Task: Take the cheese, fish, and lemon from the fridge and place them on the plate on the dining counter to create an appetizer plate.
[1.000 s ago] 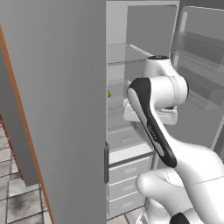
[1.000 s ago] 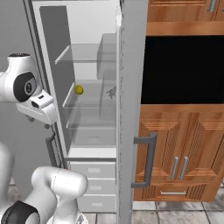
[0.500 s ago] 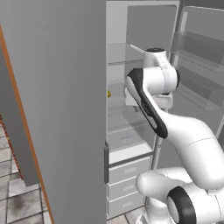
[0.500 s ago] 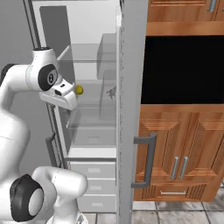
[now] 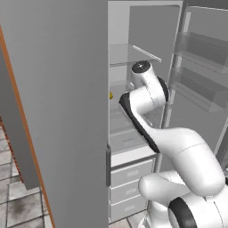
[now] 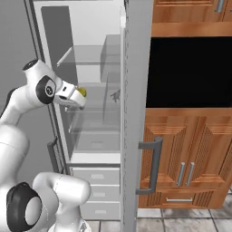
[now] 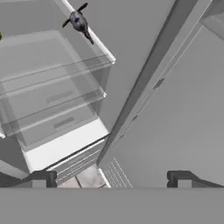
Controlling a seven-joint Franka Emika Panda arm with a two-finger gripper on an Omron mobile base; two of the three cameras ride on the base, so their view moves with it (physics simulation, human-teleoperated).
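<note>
Left base view: arm reached into the fridge (image 5: 147,26); lemon (image 5: 111,95) sat on a shelf.
Right base view: gripper (image 6: 72,100) still short of the lemon (image 6: 82,92).
Hand view: jaws fully spread, empty; fish (image 7: 78,22) lay on a glass shelf (image 7: 65,74).
Risk: wrist could probably strike the shelf edge.

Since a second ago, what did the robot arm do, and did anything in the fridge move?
The arm swung forward into the open fridge, carrying its gripper toward the lemon. Its jaws stayed wide open and took hold of nothing. The lemon, the small dark fish on the glass shelf, the shelves and the fridge doors stayed put.
</note>
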